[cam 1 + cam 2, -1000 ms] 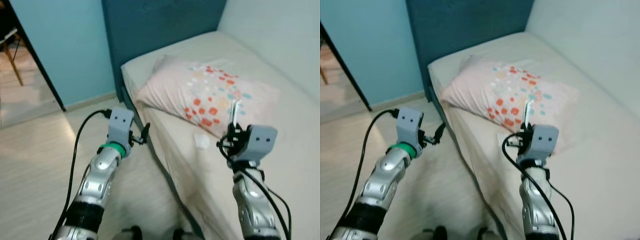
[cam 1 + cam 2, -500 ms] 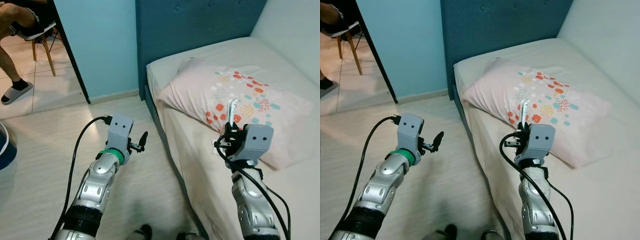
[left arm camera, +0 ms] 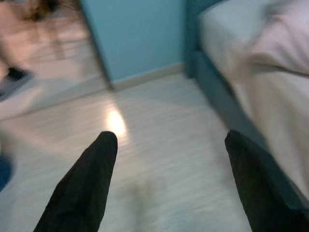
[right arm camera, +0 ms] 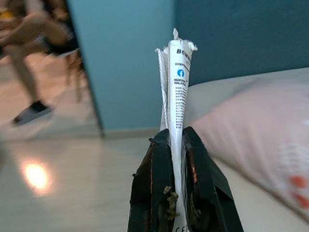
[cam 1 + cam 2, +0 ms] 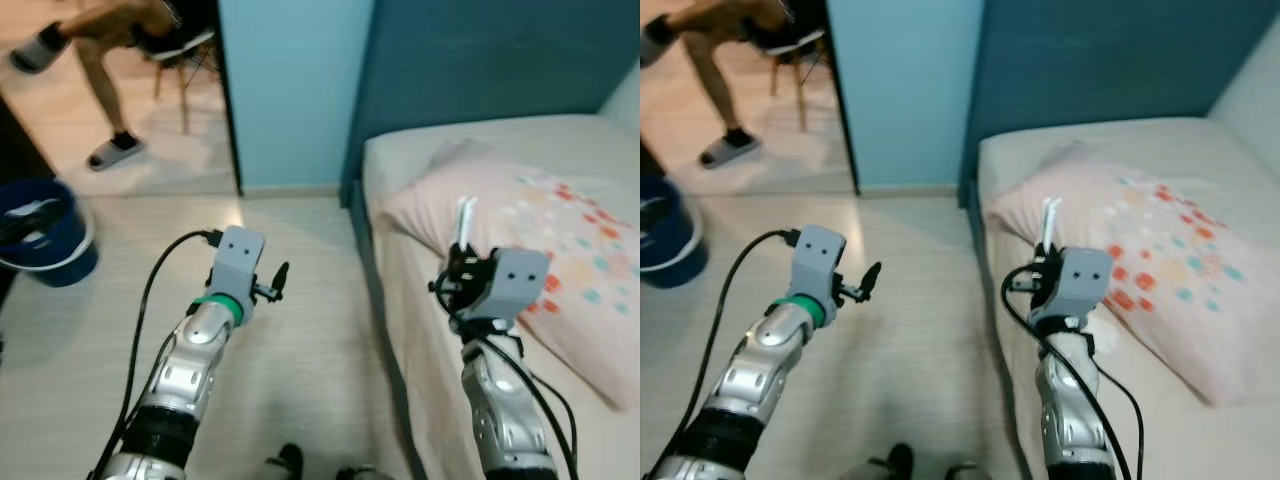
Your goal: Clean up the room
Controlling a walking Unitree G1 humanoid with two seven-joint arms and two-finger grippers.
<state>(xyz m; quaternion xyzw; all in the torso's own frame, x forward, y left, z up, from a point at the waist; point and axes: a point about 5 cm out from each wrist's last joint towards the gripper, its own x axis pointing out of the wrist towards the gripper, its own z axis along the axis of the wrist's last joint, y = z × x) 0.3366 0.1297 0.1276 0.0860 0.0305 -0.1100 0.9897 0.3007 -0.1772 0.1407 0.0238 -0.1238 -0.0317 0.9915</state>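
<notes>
A blue bucket (image 5: 45,235) stands at ten o'clock. My left hand (image 3: 169,159) hangs open over the floor (image 5: 300,330). My right hand (image 4: 176,159) pinches a white wrapper (image 4: 177,96) upright beside the bed (image 5: 1060,160); its print is partly readable.

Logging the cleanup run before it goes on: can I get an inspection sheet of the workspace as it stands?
Surface: pale wood-look floor; beige mattress.
Job's things: white printed paper wrapper, upright in the right gripper; blue round bucket on the floor to the left.
Clutter: small white scrap on the bed by the pillow.
Grippers: right jaws shut on the wrapper; left gripper jaws open, empty, above the floor.
Cables: black cable along the left arm.
Surroundings: pink dotted pillow, dark blue headboard, seated person's legs.
</notes>
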